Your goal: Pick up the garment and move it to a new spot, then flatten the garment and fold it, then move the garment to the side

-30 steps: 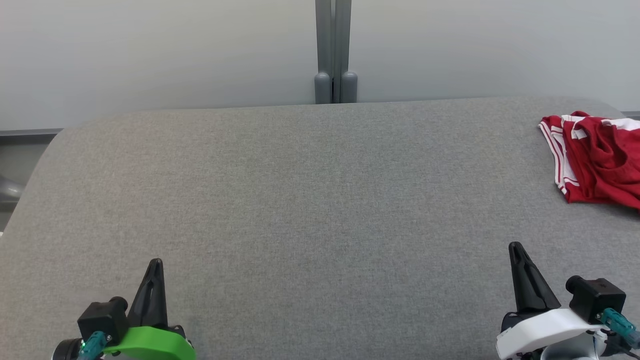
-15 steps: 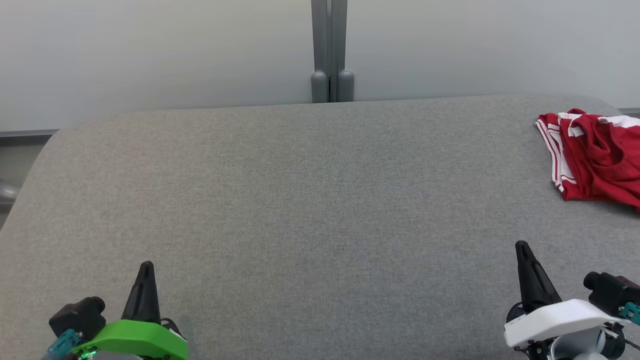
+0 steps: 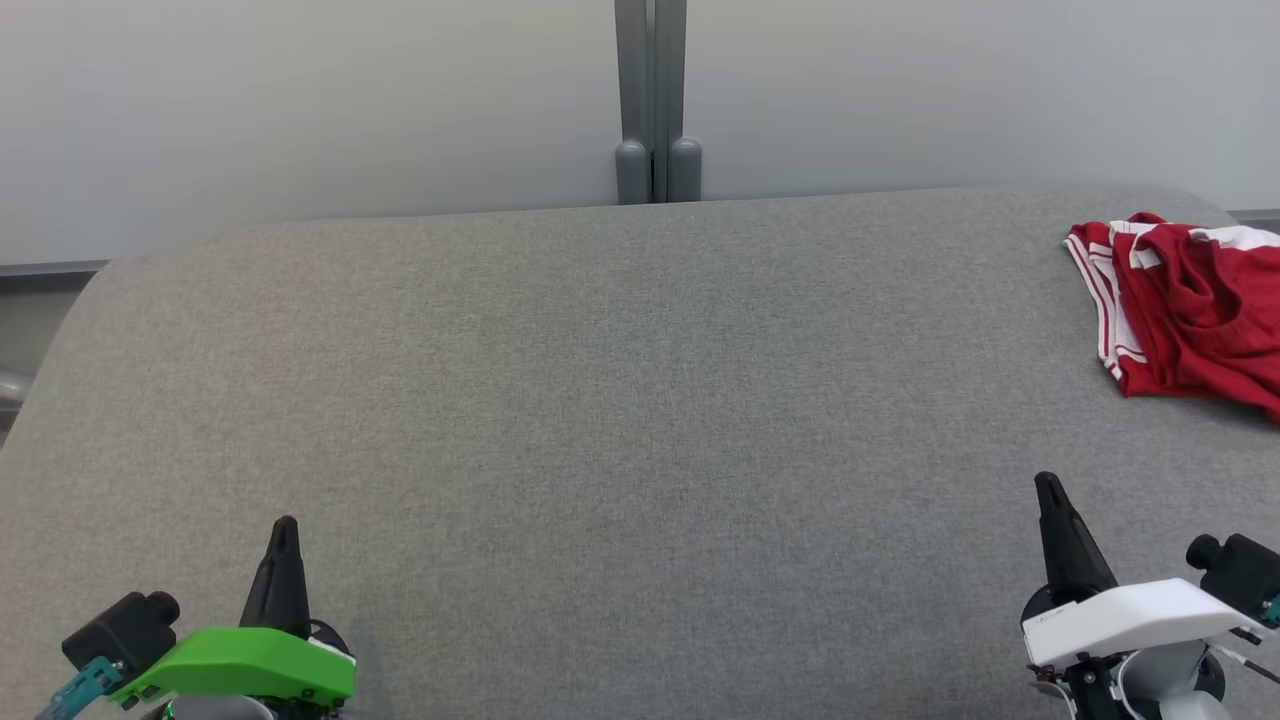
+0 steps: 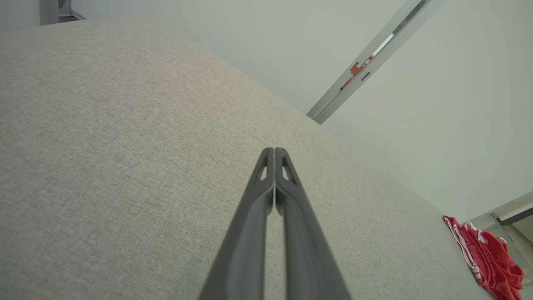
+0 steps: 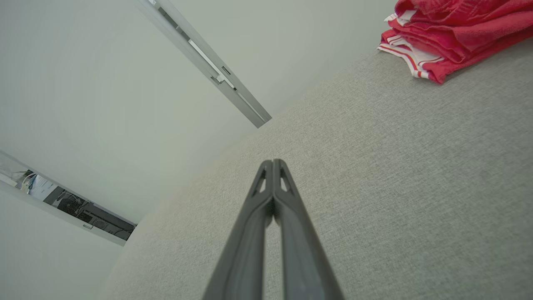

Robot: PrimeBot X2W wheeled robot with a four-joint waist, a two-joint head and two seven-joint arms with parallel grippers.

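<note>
**Red garment bunched at the far right of the grey surface; both grippers closed and empty**

The garment [image 3: 1190, 310], red with white stripes [image 3: 1103, 300] along one edge, was seen lying in a crumpled heap on the grey fabric-covered surface [image 3: 640, 400]. In the head view it was placed at the far right, close to the rounded back corner, and was cut off by the right edge of the picture. It was touched by neither gripper.

The right gripper [image 3: 1047, 482] was found at the lower right, on the near side of the garment and well apart from it, under a white housing [image 3: 1130, 615]. In the right wrist view its two dark fingers [image 5: 300, 250] were seen pressed together from the middle to the tips, with nothing held between them, and the garment was shown ahead of them at the top right.

The left gripper [image 3: 285, 525] was found at the lower left under a green housing [image 3: 240, 660], far across the surface from the garment. Its fingers [image 4: 245, 233] were likewise seen closed tip to tip on nothing, pointed over bare grey fabric.

Behind the surface a pale wall [image 3: 300, 100] was seen, divided by a grey upright post [image 3: 652, 90].
</note>
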